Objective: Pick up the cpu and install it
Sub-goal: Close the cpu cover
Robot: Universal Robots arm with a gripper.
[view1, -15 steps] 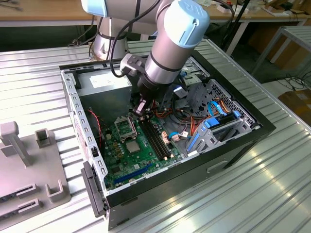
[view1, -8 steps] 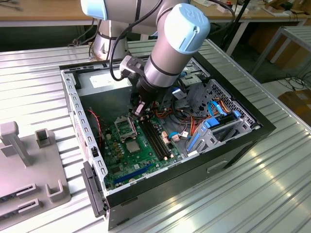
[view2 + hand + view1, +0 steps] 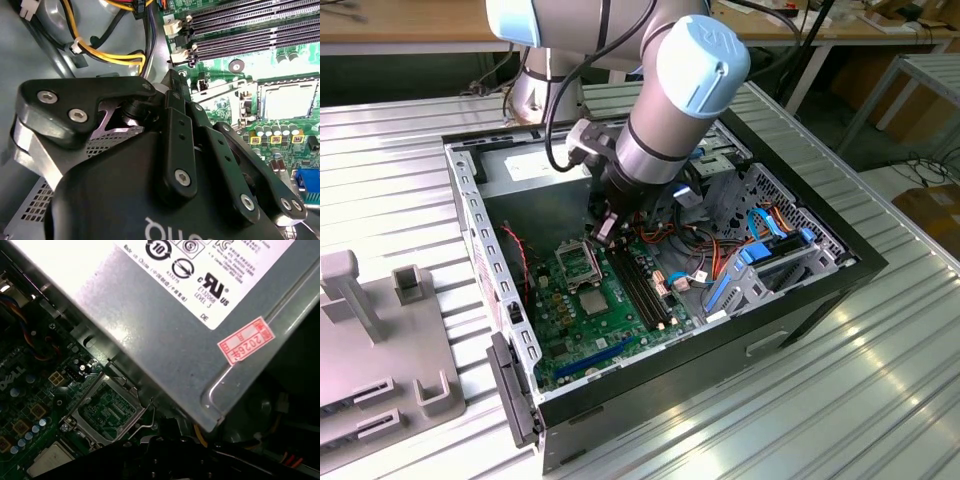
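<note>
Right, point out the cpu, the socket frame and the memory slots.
cpu (image 3: 289,99): second wrist view, metal top.
socket frame (image 3: 90,430): first wrist view, metal rim.
memory slots (image 3: 240,22): second wrist view, black slots.

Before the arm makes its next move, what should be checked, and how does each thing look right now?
1. Cpu found: ok, a silver square lying on the motherboard.
2. Socket frame swung open: ok, it stands raised beside the cpu.
3. Gripper on the cpu: not ok, it hangs apart from it.
4. Cables clear of the cpu: ok, they lie beyond the memory slots.
5. Cpu seated flat: cannot tell.
</note>
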